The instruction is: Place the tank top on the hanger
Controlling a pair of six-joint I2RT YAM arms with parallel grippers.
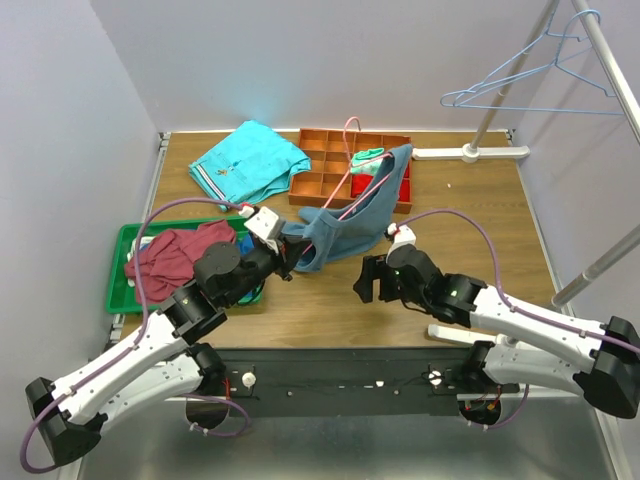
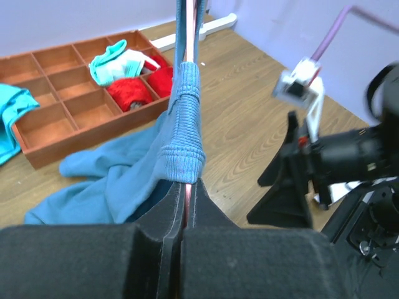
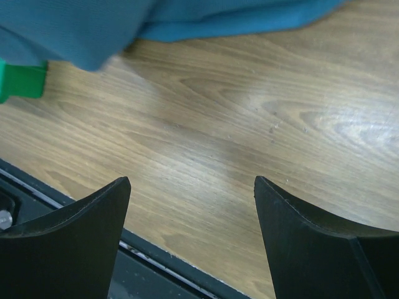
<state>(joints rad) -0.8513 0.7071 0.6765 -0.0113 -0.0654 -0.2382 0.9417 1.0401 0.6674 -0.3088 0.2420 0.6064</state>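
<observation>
The steel-blue tank top (image 1: 345, 228) hangs draped on the pink hanger (image 1: 347, 140), which is tilted up over the table's middle. My left gripper (image 1: 290, 252) is shut on the hanger's lower wire. In the left wrist view the pink wire (image 2: 199, 25) runs up from between the closed jaws of the left gripper (image 2: 186, 187), with a ribbed strap of the tank top (image 2: 185, 118) bunched round it just above the fingertips. My right gripper (image 1: 370, 280) is open and empty, low over bare wood just right of the cloth. In the right wrist view the right gripper (image 3: 192, 187) is below the tank top's hem (image 3: 187, 18).
An orange compartment tray (image 1: 325, 175) with red and green items stands behind the hanger. A turquoise shirt (image 1: 248, 162) lies at the back left. A green tray (image 1: 120, 295) holds a maroon shirt (image 1: 175, 255). A light blue hanger (image 1: 530, 85) hangs on the rack (image 1: 610, 60) at the right.
</observation>
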